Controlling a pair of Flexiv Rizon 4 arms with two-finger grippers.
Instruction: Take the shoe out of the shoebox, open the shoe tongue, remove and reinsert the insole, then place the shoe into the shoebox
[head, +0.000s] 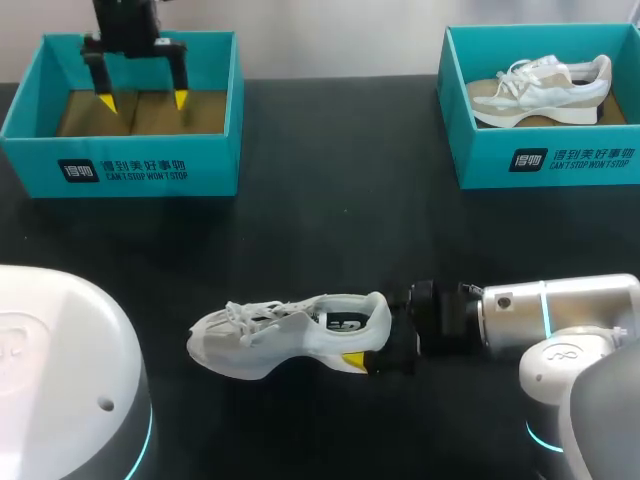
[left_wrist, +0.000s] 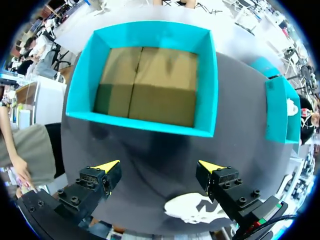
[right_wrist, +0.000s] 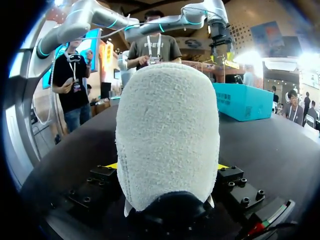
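Head view: shoe (head: 290, 335) is laid on the table (head: 330, 230), front-middle, heel clamped by right gripper (head: 378, 360); left gripper (head: 140, 100) is held spread above the left box (head: 120, 165). Left wrist view: fingers (left_wrist: 97, 182) are parted, left box (left_wrist: 205, 85) ahead. Right wrist view: shoe (right_wrist: 167, 135) heel is pinched between both fingers (right_wrist: 97, 175).

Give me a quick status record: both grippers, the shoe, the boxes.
left gripper: open, holding nothing, above the left shoebox
left shoebox: empty, cardboard floor showing
right gripper: shut on the heel of the white shoe
white shoe: on the table, outside both boxes, toe toward my left
right shoebox: holds a second shoe
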